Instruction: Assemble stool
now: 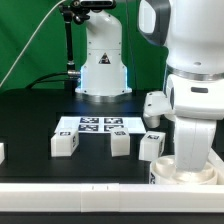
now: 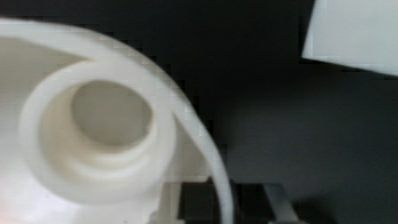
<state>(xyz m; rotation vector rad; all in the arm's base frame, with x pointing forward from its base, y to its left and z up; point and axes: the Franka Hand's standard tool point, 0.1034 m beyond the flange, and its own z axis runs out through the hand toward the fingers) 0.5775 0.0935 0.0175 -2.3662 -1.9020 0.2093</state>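
The stool's round white seat (image 2: 80, 120) fills the left half of the wrist view, with its round hole facing the camera. My gripper (image 2: 228, 200) is shut on the seat's thin rim, which runs between the two dark fingers (image 2: 192, 202). In the exterior view the seat (image 1: 168, 172) sits at the front right of the black table, under my wrist. Three white block legs with tags stand in a row: one at the left (image 1: 64, 143), one in the middle (image 1: 120, 143) and one (image 1: 152, 147) close to the seat.
The marker board (image 1: 92, 125) lies behind the legs. A long white rail (image 1: 80, 190) runs along the table's front edge. A white part (image 1: 2, 152) shows at the exterior view's left edge. A white block corner (image 2: 356, 35) shows in the wrist view.
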